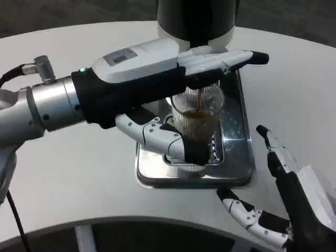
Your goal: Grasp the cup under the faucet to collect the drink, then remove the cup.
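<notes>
A clear ribbed plastic cup stands on the steel drip tray under the dark dispenser. A thin brown stream runs into the cup, which is partly filled with brown drink. My left hand reaches in from the left and is held open above the cup, its thumb stretched out in front of the cup and its upper fingers stretched over the rim. My right hand moves at the lower right, beside the tray, fingers apart and holding nothing.
The white round table has its front edge close below the tray. The dispenser body stands at the back, right above the cup.
</notes>
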Available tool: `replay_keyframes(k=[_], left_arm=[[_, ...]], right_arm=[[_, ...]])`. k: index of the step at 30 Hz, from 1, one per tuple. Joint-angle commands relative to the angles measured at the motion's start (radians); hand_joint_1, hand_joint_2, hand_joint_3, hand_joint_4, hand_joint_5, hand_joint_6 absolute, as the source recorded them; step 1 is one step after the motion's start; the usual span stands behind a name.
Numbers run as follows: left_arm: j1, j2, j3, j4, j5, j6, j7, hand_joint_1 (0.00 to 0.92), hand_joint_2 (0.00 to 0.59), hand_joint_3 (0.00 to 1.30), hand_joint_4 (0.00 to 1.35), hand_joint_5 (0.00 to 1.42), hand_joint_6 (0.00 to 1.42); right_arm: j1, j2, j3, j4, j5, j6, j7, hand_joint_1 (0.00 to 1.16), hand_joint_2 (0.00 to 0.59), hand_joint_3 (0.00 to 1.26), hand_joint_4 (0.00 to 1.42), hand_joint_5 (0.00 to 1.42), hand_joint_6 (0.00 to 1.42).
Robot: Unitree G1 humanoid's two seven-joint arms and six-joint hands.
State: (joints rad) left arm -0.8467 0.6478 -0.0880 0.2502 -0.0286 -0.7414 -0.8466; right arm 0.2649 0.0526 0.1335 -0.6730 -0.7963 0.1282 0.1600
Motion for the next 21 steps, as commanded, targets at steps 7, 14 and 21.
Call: replay_keyframes(k=[7, 14, 21], left_arm=[[0.044, 0.016, -0.016, -0.045, 0.014, 0.022, 0.008, 0.000, 0.101, 0.00, 0.00, 0.07, 0.02], [0.048, 0.020, -0.015, -0.053, 0.021, 0.031, 0.022, 0.000, 0.100, 0.00, 0.00, 0.06, 0.00], [0.053, 0.023, -0.017, -0.054, 0.021, 0.035, 0.023, 0.000, 0.100, 0.00, 0.00, 0.06, 0.00]], right_arm=[[-0.223, -0.034, -0.035, 0.201, 0.126, 0.028, -0.091, 0.68, 0.219, 0.00, 0.00, 0.00, 0.00], [-0.338, -0.061, -0.017, 0.339, 0.150, 0.024, -0.137, 0.69, 0.211, 0.00, 0.00, 0.00, 0.00], [-0.425, -0.055, -0.004, 0.454, 0.190, 0.017, -0.218, 0.69, 0.203, 0.00, 0.00, 0.00, 0.00]])
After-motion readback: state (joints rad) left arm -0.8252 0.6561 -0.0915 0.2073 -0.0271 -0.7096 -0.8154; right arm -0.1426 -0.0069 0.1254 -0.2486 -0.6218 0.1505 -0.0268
